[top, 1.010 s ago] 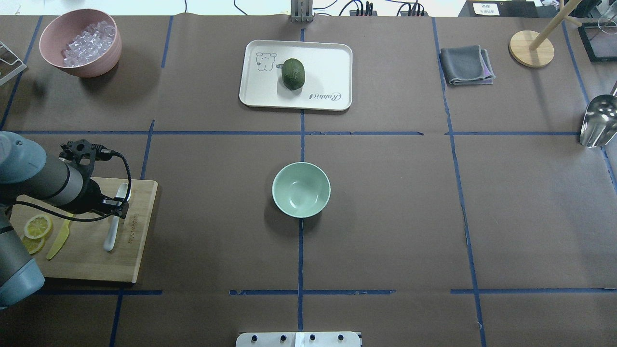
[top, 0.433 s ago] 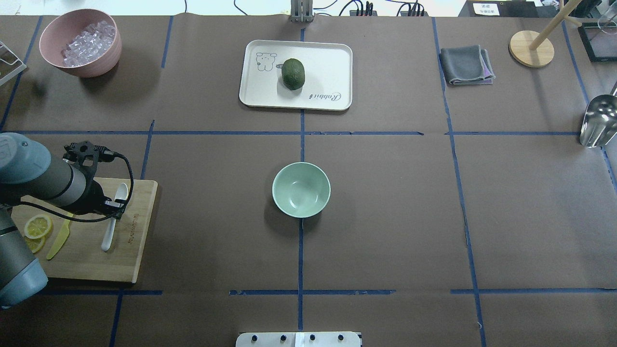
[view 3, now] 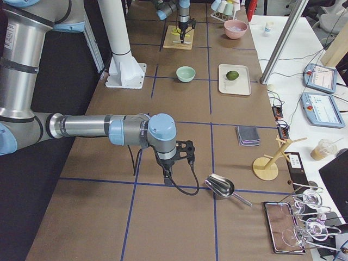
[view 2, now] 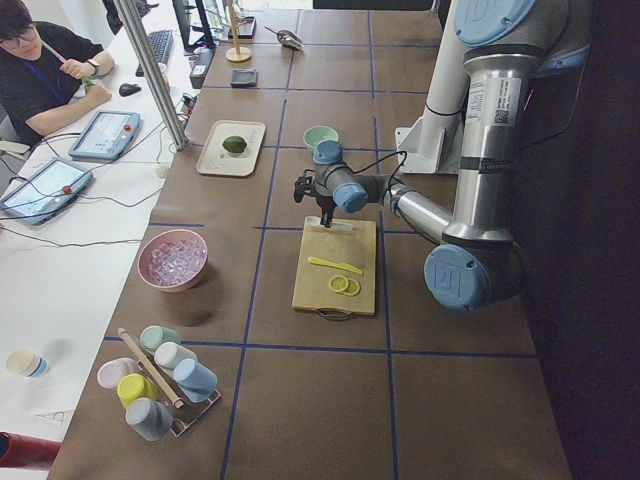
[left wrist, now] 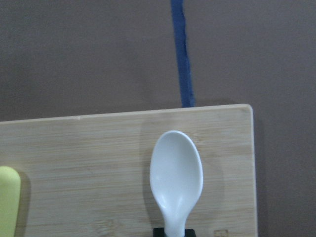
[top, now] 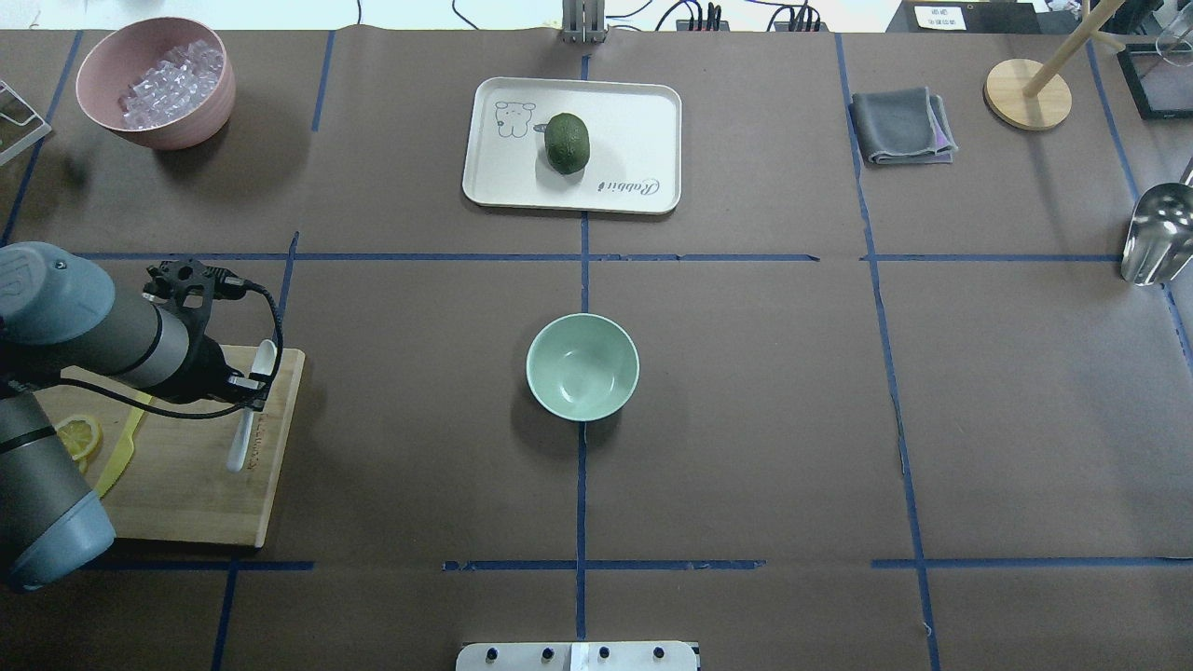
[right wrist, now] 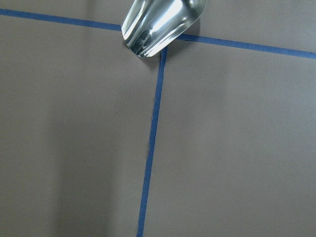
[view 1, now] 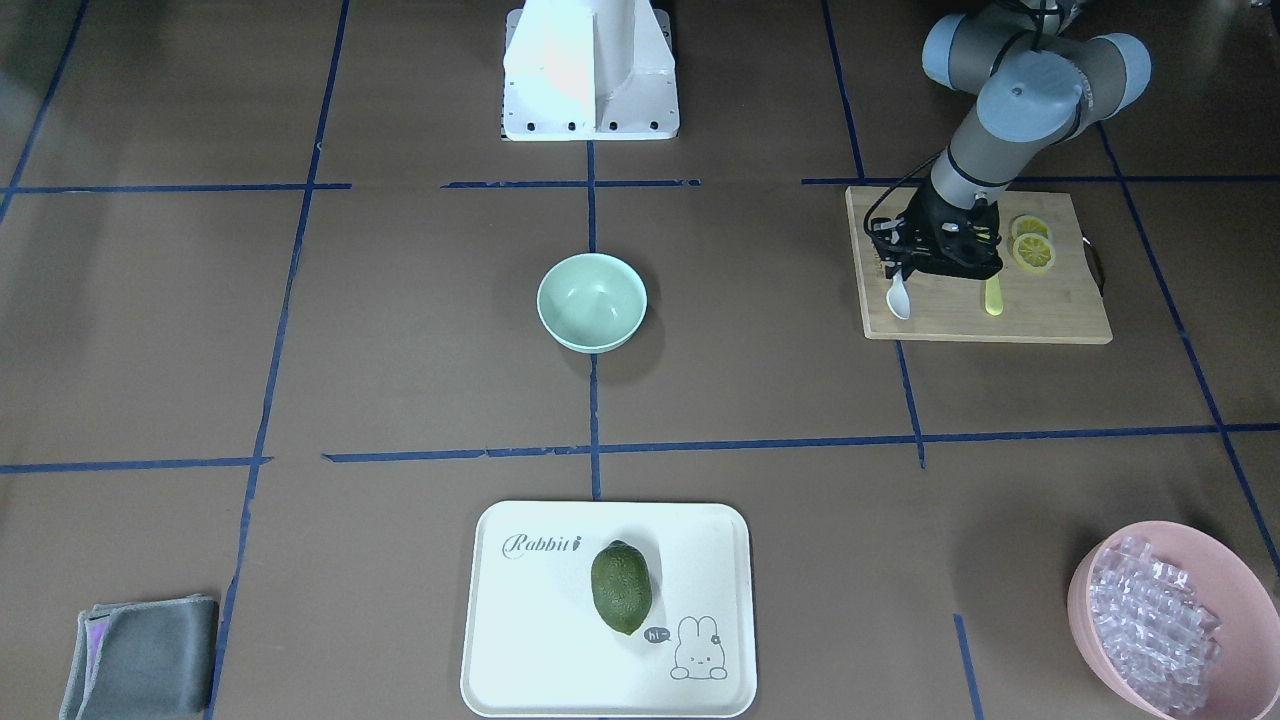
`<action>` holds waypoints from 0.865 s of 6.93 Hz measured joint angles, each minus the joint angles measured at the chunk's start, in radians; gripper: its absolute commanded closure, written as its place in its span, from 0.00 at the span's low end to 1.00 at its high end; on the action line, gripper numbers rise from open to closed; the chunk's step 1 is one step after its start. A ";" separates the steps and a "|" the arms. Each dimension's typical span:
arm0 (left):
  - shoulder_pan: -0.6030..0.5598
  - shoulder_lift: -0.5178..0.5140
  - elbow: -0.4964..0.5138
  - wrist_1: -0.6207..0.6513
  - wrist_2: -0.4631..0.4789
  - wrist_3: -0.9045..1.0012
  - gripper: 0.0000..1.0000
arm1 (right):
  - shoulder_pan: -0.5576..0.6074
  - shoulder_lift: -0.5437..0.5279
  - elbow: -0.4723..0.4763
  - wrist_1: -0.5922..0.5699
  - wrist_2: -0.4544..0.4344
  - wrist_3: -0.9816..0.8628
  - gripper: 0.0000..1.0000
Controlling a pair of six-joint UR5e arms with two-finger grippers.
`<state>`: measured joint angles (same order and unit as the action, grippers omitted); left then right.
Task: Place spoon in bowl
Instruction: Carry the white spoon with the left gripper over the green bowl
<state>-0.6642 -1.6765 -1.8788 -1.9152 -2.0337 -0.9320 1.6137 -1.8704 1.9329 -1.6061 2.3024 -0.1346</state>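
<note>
The white spoon is held at the neck by my left gripper, which is shut on it just above the right end of the wooden cutting board. In the left wrist view its scoop points away from me and casts a shadow on the board. The front-facing view shows the scoop below the gripper. The mint-green bowl stands empty at the table's centre, well to the right of the spoon. My right gripper shows only in the exterior right view, empty, so I cannot tell whether it is open or shut.
A yellow knife and lemon slices lie on the board. A pink bowl of ice stands far left. A white tray with a green fruit sits behind the bowl. A grey cloth and a metal scoop lie at the right.
My left gripper has moved right and away from me along the board, carrying the spoon with it. The bowl has not moved.
</note>
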 measured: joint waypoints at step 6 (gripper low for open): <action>0.103 -0.442 0.034 0.212 0.009 0.063 1.00 | 0.000 -0.002 0.000 -0.001 0.000 0.000 0.00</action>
<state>-0.5607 -2.1185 -1.8448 -1.7036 -2.0247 -0.8689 1.6138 -1.8727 1.9328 -1.6072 2.3025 -0.1348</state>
